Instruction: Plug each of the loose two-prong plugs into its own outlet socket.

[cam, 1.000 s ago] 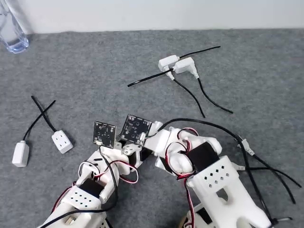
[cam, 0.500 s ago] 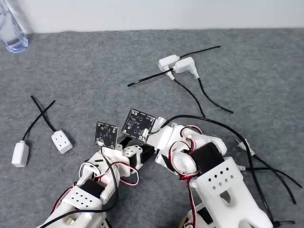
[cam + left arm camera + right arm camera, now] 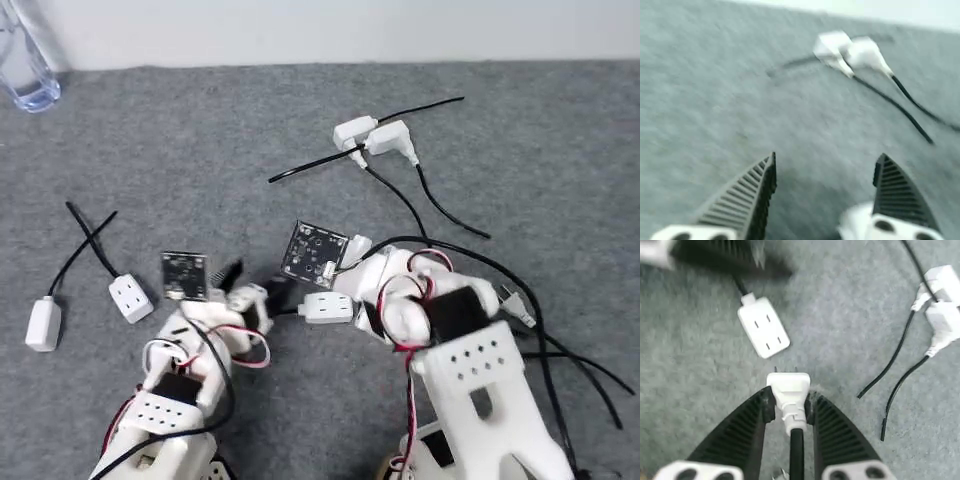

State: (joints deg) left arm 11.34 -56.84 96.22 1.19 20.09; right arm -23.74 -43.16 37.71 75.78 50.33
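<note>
- Plug (image 3: 788, 390): right wrist view, lower centre of frame, pinched snugly across its body by the right gripper (image 3: 789, 401), 2 prongs aimed up-frame. Just ahead and slightly left on the grey mat (image 3: 700, 390): socket (image 3: 763, 326) with 2 pairs of slots, lying skewed to the prong line and apart from the prongs, its cord (image 3: 741, 287) leading toward the upper frame.
- Left wrist view: left gripper (image 3: 826, 197) spread wide with nothing between its jaws; cord-end pair (image 3: 860, 52) touching each other at upper centre, well apart from the gripper.
- High view: same socket at frame centre, with the left gripper just left of it; another socket (image 3: 130, 297) near the left edge.
- Step in hand, by judgement: lining up for insertion. Best done by turning the wrist until the prongs match 1 slot pair, then closing in along the slot axis and pressing slowly. Probably worth bracing the socket with the free gripper first; otherwise likely to skate across the mat under the push.
</note>
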